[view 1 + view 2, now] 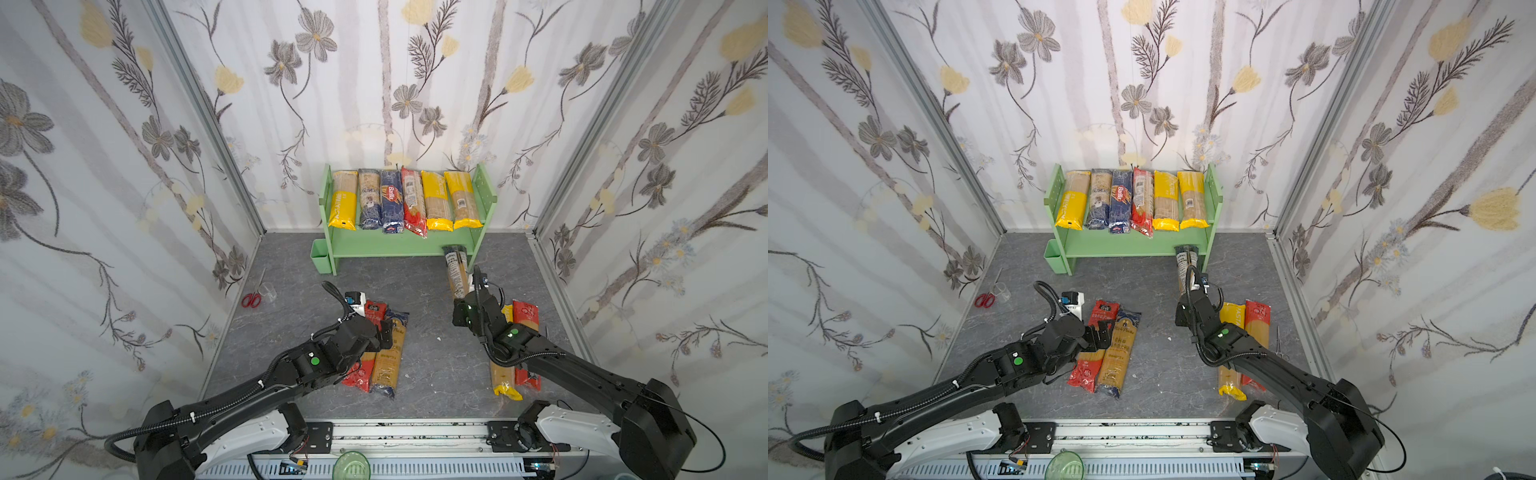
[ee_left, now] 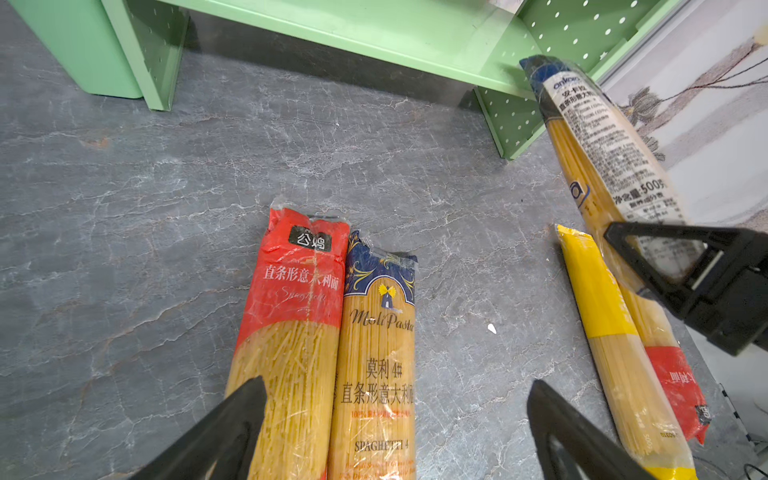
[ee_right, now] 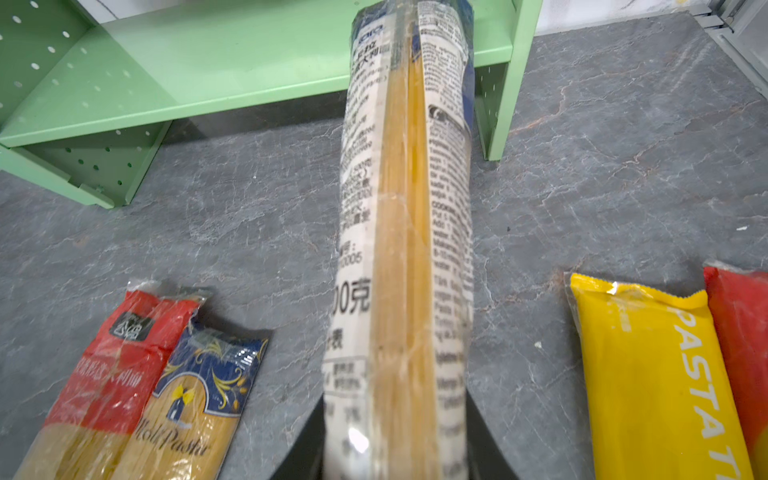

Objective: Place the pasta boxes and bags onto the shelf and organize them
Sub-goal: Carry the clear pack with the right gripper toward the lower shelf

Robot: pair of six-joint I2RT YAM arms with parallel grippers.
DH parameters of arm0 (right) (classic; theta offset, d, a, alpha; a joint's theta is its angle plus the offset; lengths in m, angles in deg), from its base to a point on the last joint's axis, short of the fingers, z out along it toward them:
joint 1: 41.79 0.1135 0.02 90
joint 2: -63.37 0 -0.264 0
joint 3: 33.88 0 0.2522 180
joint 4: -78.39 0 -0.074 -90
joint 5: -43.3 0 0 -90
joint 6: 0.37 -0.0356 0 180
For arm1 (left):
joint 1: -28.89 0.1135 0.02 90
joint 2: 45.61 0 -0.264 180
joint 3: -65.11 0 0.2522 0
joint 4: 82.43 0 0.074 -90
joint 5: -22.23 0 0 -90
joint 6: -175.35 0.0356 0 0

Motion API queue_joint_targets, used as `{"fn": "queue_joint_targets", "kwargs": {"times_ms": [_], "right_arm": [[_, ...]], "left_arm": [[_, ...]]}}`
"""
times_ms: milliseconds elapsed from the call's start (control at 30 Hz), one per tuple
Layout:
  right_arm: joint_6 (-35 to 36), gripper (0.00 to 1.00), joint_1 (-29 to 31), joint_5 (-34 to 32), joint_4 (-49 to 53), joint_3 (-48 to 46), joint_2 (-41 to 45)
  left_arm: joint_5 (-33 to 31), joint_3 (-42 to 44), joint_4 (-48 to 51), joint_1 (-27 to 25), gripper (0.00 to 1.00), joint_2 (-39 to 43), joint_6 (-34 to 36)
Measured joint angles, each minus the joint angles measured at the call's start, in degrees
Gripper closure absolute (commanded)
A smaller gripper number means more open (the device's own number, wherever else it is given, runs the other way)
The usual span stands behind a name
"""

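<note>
The light green shelf (image 1: 386, 245) (image 1: 1121, 245) stands at the back wall, with several pasta packs (image 1: 403, 199) side by side on its top tier. My right gripper (image 1: 469, 289) (image 3: 397, 440) is shut on a clear spaghetti bag with a white label and navy end (image 1: 455, 270) (image 3: 403, 208). That bag's far end reaches the lower tier's right end. My left gripper (image 1: 384, 332) (image 2: 397, 386) hangs open over a red-ended bag (image 2: 299, 291) and a navy-ended MoliPasta bag (image 2: 378, 353), which lie together on the table. A yellow-ended bag (image 3: 652, 374) and a red bag (image 3: 744, 332) lie under the right arm.
A small green cup (image 1: 322, 257) hangs at the shelf's left side. Red-handled scissors (image 1: 251, 299) and a clear beaker (image 1: 269, 291) lie near the left wall. Metal forceps (image 1: 1279, 343) rest by the right wall. A green bowl (image 1: 351, 465) sits on the front rail.
</note>
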Motion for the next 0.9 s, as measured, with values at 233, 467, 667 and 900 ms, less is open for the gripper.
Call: {"fn": "queue_joint_targets", "kwargs": {"times_ms": [233, 467, 667, 900], "right_arm": [[3.5, 0.94, -5.4, 3.5, -4.1, 8.5, -9.2], [6.1, 0.93, -9.3, 7.2, -6.6, 16.7, -19.8], [7.5, 0.92, -11.7, 9.8, -8.0, 21.7, -25.6], [8.5, 0.89, -14.3, 11.0, -7.8, 27.5, -31.3]], "left_arm": [[0.0, -0.5, 0.0, 1.7, 0.00, -0.2, 2.4], [0.0, 0.0, 0.0, 3.5, 0.00, 0.7, 3.8], [0.1, 0.0, 0.0, 4.4, 0.00, 0.8, 4.2], [0.2, -0.1, 0.0, 5.3, 0.00, 0.2, 5.0]]}}
